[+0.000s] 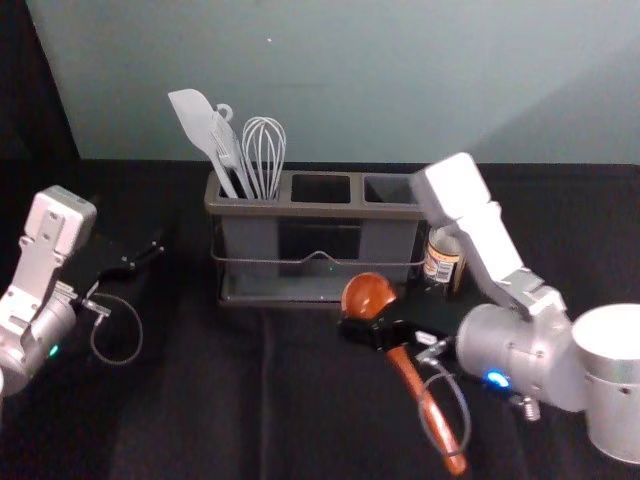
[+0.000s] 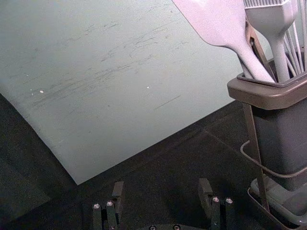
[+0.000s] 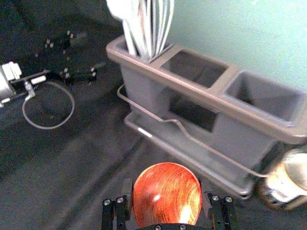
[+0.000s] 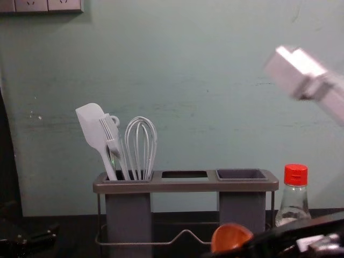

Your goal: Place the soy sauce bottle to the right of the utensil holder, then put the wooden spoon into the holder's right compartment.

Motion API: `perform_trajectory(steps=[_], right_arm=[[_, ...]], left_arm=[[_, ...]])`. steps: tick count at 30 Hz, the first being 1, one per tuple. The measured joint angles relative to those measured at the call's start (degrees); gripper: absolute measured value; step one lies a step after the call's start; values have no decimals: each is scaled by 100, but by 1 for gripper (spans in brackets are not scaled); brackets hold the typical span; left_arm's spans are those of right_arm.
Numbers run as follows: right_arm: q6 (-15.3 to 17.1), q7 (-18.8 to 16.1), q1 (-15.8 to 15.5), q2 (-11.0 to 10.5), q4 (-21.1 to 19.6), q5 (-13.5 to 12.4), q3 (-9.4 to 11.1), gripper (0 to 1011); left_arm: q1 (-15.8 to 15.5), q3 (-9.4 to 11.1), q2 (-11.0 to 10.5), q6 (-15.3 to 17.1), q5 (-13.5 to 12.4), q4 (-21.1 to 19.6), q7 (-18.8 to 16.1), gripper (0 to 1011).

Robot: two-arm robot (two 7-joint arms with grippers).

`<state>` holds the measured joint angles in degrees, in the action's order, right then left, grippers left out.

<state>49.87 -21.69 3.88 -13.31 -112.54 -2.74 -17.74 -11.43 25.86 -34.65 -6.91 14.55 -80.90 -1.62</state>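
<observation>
In the head view, my right gripper point(image 1: 378, 332) is shut on the wooden spoon point(image 1: 428, 408) just below its bowl, in front of the utensil holder point(image 1: 310, 210); the handle slants toward the near side. The right wrist view shows the spoon's bowl point(image 3: 167, 194) between the fingers of the right gripper point(image 3: 167, 203). The soy sauce bottle point(image 1: 443, 262) stands upright right of the holder; its red cap point(image 4: 296, 174) shows in the chest view. Left of the holder, my left gripper point(image 1: 145, 258) is open; the left wrist view shows the left gripper point(image 2: 160, 196) with nothing between its fingers.
A white spatula point(image 1: 200, 125), a brush and a whisk point(image 1: 264, 155) stand in the holder's left compartment. The middle and right compartments hold nothing visible. A wall point(image 1: 350, 80) rises behind the black-covered table point(image 1: 200, 400).
</observation>
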Motion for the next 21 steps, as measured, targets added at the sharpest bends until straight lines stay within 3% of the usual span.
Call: perform_trajectory(steps=[6, 8, 14, 19, 21], right_arm=[[-901, 11, -444, -258, -323, 37, 267, 839], [-1371, 36, -574, -401, -366, 88, 302, 839], [-2424, 40, -701, -737, -349, 186, 329, 839], [-3080, 128, -728, -880, -324, 295, 332, 839], [-3539, 224, -772, -922, -308, 358, 351, 839]], left_arm=[[0, 0, 0, 0, 0, 0, 0, 1000], [0, 0, 0, 0, 0, 0, 0, 1000], [0, 0, 0, 0, 0, 0, 0, 1000], [0, 0, 0, 0, 0, 0, 0, 1000], [0, 0, 0, 0, 0, 0, 0, 1000]])
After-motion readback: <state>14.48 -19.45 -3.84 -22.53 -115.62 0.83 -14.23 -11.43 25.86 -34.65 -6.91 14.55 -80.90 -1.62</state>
